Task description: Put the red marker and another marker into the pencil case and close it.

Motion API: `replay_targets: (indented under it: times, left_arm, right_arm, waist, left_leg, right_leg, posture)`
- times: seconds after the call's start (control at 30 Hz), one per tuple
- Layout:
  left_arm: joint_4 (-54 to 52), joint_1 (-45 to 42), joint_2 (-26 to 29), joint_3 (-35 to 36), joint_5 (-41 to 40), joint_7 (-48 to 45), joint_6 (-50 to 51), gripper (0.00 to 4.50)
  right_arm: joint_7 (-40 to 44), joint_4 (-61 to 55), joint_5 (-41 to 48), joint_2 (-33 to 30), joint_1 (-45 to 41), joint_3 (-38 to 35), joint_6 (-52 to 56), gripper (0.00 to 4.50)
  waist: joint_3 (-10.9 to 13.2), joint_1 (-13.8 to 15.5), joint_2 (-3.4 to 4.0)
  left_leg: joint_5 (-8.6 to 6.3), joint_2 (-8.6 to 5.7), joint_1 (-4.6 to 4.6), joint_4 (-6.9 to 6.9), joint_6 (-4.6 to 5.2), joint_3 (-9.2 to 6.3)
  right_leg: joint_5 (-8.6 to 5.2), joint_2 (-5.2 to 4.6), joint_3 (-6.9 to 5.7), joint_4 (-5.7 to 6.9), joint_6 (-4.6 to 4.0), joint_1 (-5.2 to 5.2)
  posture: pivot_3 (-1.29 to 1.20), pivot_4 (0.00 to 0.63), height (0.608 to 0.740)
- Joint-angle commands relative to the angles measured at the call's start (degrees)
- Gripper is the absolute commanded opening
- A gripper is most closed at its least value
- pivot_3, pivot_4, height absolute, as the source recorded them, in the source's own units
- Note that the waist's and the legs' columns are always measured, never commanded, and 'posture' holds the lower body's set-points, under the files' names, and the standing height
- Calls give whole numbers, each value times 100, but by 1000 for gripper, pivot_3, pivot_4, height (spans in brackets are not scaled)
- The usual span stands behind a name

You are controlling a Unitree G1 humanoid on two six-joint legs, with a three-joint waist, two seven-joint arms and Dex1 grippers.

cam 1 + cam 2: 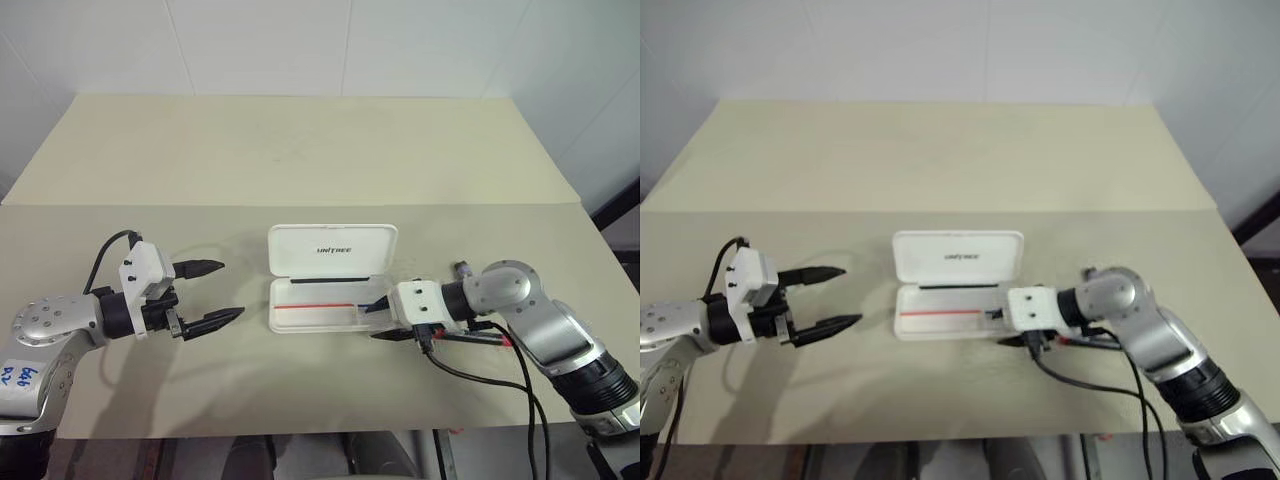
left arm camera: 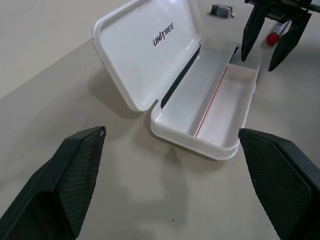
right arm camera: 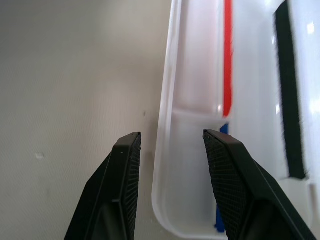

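Pencil case (image 1: 331, 278) open on beige table (image 1: 300, 150), white walls.

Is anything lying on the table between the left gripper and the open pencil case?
No. In the left eye view, only bare table separates the left gripper from the pencil case; the left wrist view shows the same.

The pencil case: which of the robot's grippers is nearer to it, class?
Right. The right gripper has its fingers astride the near wall at the pencil case's right end; the left gripper hovers open, apart from its left end.
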Motion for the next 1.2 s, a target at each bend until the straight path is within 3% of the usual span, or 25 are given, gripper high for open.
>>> replay_targets:
  times: [0.03, 0.17, 0.33, 0.6, 0.77, 0.83, 0.93, 1.03, 1.2]
  left_arm:
    - [-77, -139, 57, 42, -100, -41, -34, 4500]
    - [-114, -289, 52, -31, -146, -72, 9, 4500]
    - [-265, -592, 32, -226, -298, -147, 142, 4500]
    - [-267, -1228, 33, -755, -387, -411, 240, 4500]
    - [-69, -1423, 78, -943, -255, -599, 128, 4500]
    - [22, -1417, 129, -934, -220, -684, 82, 4500]
    - [86, -1386, 193, -925, -189, -773, 20, 4500]
    - [158, -1373, 189, -971, -138, -831, -79, 4500]
    - [197, -1423, 66, -1192, -36, -880, -224, 4500]
  right_arm:
    - [79, -487, 485, -193, -86, -495, 388, 2132]
    - [-112, -653, 869, -365, -159, -920, 1315, 2671]
    - [-580, -794, 1358, -710, -243, -1531, 3029, 4429]
    - [-1838, -680, 1794, -834, -580, -2384, 5701, 4429]
    - [-2028, -1156, 2367, -675, -403, -2958, 6143, 4429]
    - [-1696, -1524, 2655, -793, -66, -3166, 5699, 4429]
    - [-1288, -1636, 2477, -1588, 723, -3148, 5105, 4429]
    - [-223, -1468, 1653, -2506, 2287, -3533, 3151, 4429]
    - [89, -721, 952, -2710, 3264, -3819, 1413, 4429]
  waist:
    - [3, 5, 0]
    - [6, 8, -2]
    - [9, 56, 0]
    - [15, 88, 10]
    - [19, 122, 16]
    - [20, 139, 18]
    - [27, 184, 29]
    - [31, 290, 36]
    - [31, 285, 36]
  left_leg:
    - [0, 0, 0, 1, 0, 0]
    - [-1, -2, 0, 6, -1, 0]
    - [-1, -2, -1, 4, -1, 1]
    - [-2, -2, -10, -1, 0, 4]
    - [-4, -2, -25, -2, 4, 4]
    - [-6, -2, -37, -2, 8, 2]
    - [-8, -3, -72, 6, 9, -4]
    - [-16, -17, -81, 12, 17, -1]
    - [-20, -14, -71, 30, 19, 1]
  right_leg:
    - [0, -1, 0, -1, 0, 1]
    - [0, -2, 0, -1, 1, 4]
    - [0, -4, 1, -3, 1, 1]
    - [0, -1, 3, -13, 0, -8]
    - [1, 0, 2, -26, 3, -14]
    - [1, 0, -1, -34, 6, -20]
    - [-3, -2, -8, -43, 16, -38]
    - [-10, -15, -6, -56, 29, -37]
    - [-5, -11, -4, -60, 39, -19]
  posture:
    - [0, 150, 740]
    - [0, 150, 740]
    - [0, 150, 740]
    - [0, 150, 740]
    - [0, 150, 740]
    - [0, 150, 740]
    - [0, 150, 740]
    - [0, 150, 740]
    - [0, 150, 740]
